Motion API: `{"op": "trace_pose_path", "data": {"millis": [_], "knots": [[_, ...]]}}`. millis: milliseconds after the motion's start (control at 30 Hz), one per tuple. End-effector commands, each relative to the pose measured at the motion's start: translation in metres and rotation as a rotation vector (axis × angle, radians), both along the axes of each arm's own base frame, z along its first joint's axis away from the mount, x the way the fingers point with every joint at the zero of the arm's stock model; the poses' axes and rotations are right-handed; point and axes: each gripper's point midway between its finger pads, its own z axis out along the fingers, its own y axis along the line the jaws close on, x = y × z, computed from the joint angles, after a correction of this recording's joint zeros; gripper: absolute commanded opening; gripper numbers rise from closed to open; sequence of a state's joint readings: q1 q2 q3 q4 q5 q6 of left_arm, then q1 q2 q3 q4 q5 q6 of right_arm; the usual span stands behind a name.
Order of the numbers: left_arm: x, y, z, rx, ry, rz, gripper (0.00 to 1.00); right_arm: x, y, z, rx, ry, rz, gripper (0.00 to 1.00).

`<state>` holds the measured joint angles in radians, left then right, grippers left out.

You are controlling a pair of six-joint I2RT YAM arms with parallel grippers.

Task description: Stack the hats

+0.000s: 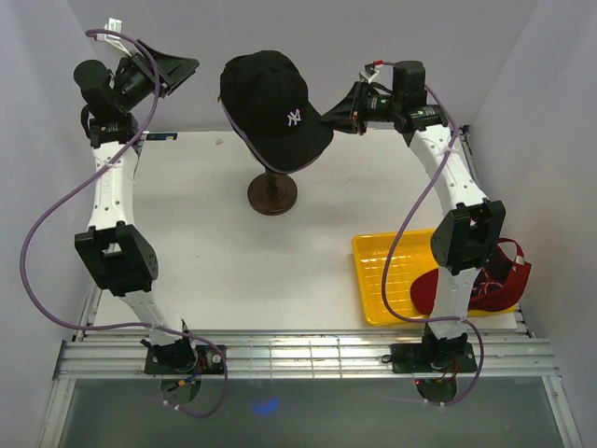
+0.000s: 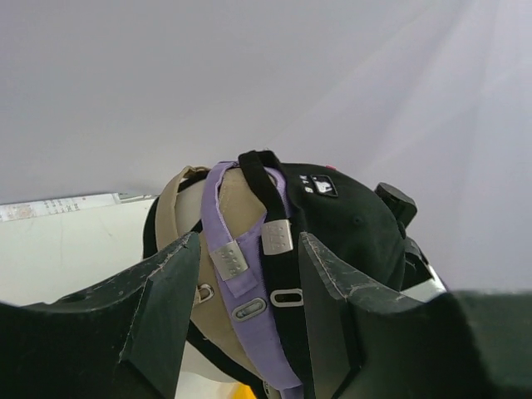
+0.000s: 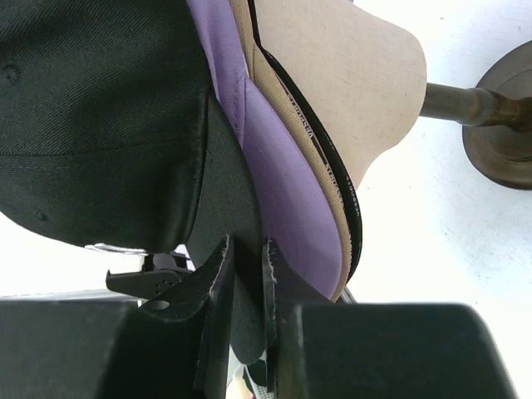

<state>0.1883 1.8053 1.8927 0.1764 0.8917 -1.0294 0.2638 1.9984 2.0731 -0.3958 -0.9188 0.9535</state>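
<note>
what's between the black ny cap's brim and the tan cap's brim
The lavender cap, its brim sandwiched between the black NY cap and tan cap; the right wrist view shows it.

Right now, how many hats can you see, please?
5. Four sit stacked on the mannequin head: black NY cap outermost, then lavender cap, tan cap and an innermost black cap, only its edge showing. The red cap lies on the yellow tray, partly behind the right arm.

White arms [image 1: 110,191] with black joints [image 1: 117,259], looping purple cables [image 1: 23,257], scuffed black fingers [image 2: 158,291]
</note>
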Motion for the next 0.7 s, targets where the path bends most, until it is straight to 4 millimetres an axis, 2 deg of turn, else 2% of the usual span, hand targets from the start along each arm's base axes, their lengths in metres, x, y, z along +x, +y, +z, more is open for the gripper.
{"op": "trace_pose_path", "data": {"millis": [0, 300, 467, 667], "knots": [[-0.016, -0.016, 0.018, 0.052, -0.091, -0.088, 0.61, 0.029, -0.013, -0.082, -0.190, 0.105, -0.117, 0.10], [-0.007, -0.039, 0.015, 0.062, -0.096, -0.128, 0.61, 0.028, -0.015, -0.084, -0.197, 0.107, -0.120, 0.11], [0.007, -0.055, 0.015, 0.093, -0.085, -0.111, 0.61, 0.029, -0.016, -0.083, -0.197, 0.106, -0.123, 0.10], [0.011, -0.056, 0.005, 0.101, -0.066, -0.101, 0.58, 0.029, -0.016, -0.084, -0.198, 0.109, -0.123, 0.10]]}}
